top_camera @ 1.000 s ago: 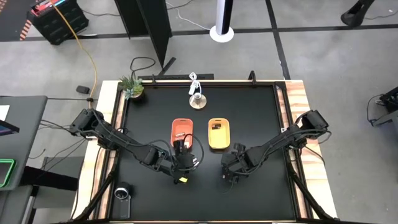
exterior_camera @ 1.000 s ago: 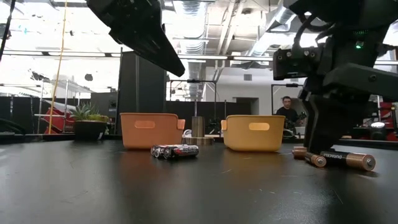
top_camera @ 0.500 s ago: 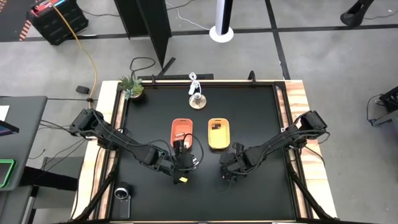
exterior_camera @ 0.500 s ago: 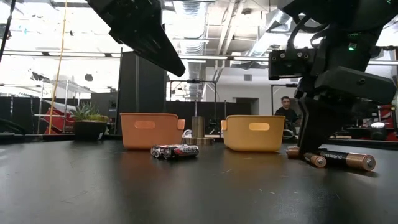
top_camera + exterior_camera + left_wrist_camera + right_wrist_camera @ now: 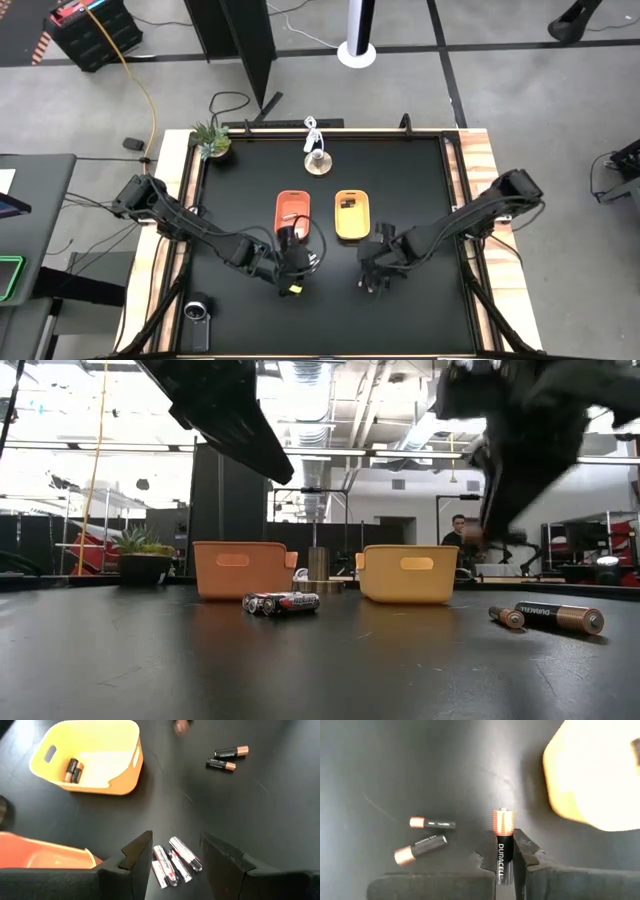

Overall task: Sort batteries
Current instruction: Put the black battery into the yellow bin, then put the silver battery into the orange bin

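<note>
Over the table's near middle, my right gripper [image 5: 378, 276] is shut on a black battery with a copper end [image 5: 501, 836]. Two more black-and-copper batteries [image 5: 432, 823] [image 5: 420, 849] lie on the table below it. My left gripper [image 5: 176, 840] hangs open above a cluster of silvery-white batteries with red marks [image 5: 172, 862], touching none; they lie in front of the orange tray [image 5: 293, 210]. The yellow tray [image 5: 90, 755] holds two dark batteries [image 5: 72, 770]. My right gripper pinches the battery's black body [image 5: 500, 857] between its two fingers. The battery lies along the fingers, and its copper end [image 5: 502, 821] sticks out past the fingertips. The fingers slant down from above. The battery is lifted clear of the table.
The orange tray [image 5: 243, 568] and yellow tray [image 5: 408, 572] stand side by side at mid-table. A small plant [image 5: 210, 140] sits at the far left corner and a small stand [image 5: 317, 160] at the far middle. A person [image 5: 462, 535] is in the room behind.
My right gripper has shut on one of the three black-and-copper batteries and risen with it. That battery is now lifted clear of the table. The other two stay where they lay.
</note>
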Controlling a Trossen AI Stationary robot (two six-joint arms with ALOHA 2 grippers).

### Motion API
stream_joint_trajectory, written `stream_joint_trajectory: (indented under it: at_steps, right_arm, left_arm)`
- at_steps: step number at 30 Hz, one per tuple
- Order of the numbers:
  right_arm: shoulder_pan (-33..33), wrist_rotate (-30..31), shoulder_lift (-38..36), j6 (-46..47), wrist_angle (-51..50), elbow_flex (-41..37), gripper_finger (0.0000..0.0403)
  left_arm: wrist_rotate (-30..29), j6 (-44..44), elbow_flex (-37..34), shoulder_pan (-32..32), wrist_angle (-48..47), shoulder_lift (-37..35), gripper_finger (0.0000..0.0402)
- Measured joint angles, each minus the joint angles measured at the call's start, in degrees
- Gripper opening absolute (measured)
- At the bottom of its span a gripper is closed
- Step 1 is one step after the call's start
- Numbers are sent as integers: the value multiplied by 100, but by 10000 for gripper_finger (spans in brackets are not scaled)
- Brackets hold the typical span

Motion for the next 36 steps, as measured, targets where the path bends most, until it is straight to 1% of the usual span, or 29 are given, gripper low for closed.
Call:
stream_joint_trajectory:
  at_steps: [3, 6, 10, 13, 16, 19, 23, 28, 30, 33, 36]
  right_arm:
    - [-137, 460, -322, -565, 14, 256, 30]
    - [-470, 871, -475, -1144, -33, 428, 31]
    - [-1129, 920, -423, -1818, 7, 482, 34]
    - [-1524, 864, -159, -2254, -4, 479, 34]
    - [-1767, 829, 133, -2557, -1, 471, 41]
    - [-1905, 830, 385, -2761, 39, 471, 65]
    - [-1975, 831, 604, -2913, 212, 471, 121]
    - [-1953, 845, 562, -2943, 233, 471, 195]
    - [-1912, 855, 456, -2938, 211, 471, 215]
    - [-1823, 898, 245, -2934, 219, 475, 230]
    - [-1679, 897, 83, -2830, 229, 476, 231]
  left_arm:
    - [2, -240, 0, -7, -108, 0, 157]
    - [0, -225, 0, -30, -119, 0, 157]
    - [2, -57, 0, -106, -102, 0, 157]
    - [2, -82, 0, -172, -97, 0, 157]
    - [-13, -292, 0, -222, -68, 2, 157]
    - [-63, -473, 1, -264, 19, 71, 157]
    - [39, -518, 0, -273, 211, 408, 157]
    - [125, -716, 0, -235, 454, 705, 157]
    - [132, -867, 0, -197, 481, 751, 157]
    - [226, -1028, 0, -166, 564, 755, 157]
    - [292, -1096, 0, -160, 600, 755, 157]
